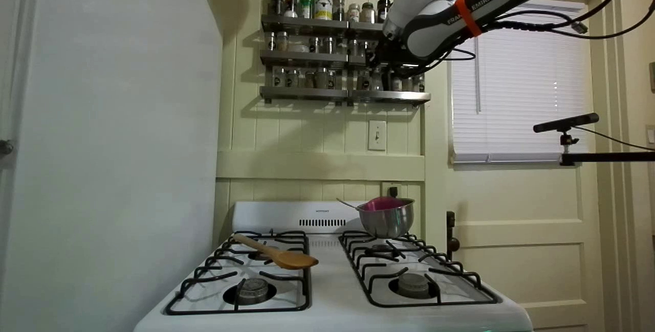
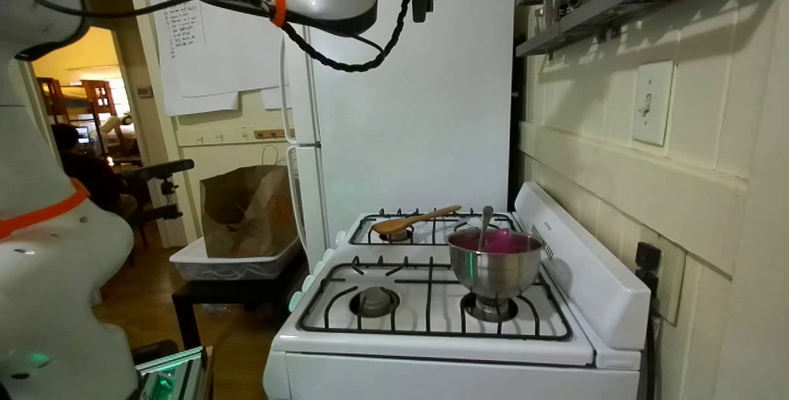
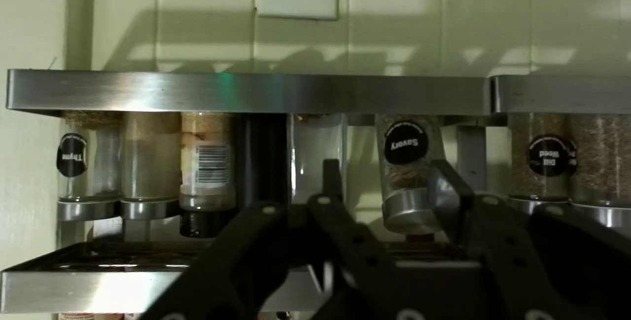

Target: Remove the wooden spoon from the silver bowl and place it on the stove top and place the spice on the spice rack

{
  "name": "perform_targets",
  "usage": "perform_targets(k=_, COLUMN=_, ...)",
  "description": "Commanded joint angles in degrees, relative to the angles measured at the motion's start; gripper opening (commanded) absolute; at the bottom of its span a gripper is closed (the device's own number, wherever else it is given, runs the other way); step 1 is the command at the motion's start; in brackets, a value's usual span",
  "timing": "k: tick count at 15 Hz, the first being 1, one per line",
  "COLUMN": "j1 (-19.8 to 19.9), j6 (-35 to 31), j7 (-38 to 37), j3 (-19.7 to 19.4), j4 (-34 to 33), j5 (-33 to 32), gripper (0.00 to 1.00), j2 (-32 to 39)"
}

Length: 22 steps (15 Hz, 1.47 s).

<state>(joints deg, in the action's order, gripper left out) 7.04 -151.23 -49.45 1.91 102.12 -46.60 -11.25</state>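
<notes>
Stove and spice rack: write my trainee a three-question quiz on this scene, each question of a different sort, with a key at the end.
1. True or false: the bowl holds a pink thing.

2. Pick one. The wooden spoon lies:
a) in the bowl
b) between the jaws
c) on the stove

3. In the wrist view, what word is on the label of the jar showing between the jaws?

Key: 1 true; 2 c; 3 Savory.

White arm [image 1: 435, 30], orange bands [image 2: 278, 0]

Silver bowl [image 2: 495, 272] glossy metal, wooden spoon [image 1: 291, 259] smooth
</notes>
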Motion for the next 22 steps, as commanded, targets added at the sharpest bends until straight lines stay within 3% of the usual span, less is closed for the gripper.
perform_targets(k=1, j1=-1.09, j6=1.37, j7=0.33, j3=-0.01, j4=0.33, j5=4.05, gripper=0.19, j2=-0.28)
perform_targets(k=4, j1=-0.93, j6=0.32, j7=-1.75, j3=0.26, j4=-0.35, j5=4.27, gripper=0.00, j2=0.81)
perform_targets(k=10, j1=-0.27, j6=-1.34, j7=-9.15, j3=0.85, j4=-2.80, j5=1.97, gripper=0.00, j2=3.30)
perform_targets(k=22, j1=0.24, j6=-4.74, j7=-23.83, j3=0.79, j4=-8.67, j5=-8.76, gripper=0.00, j2=9.20)
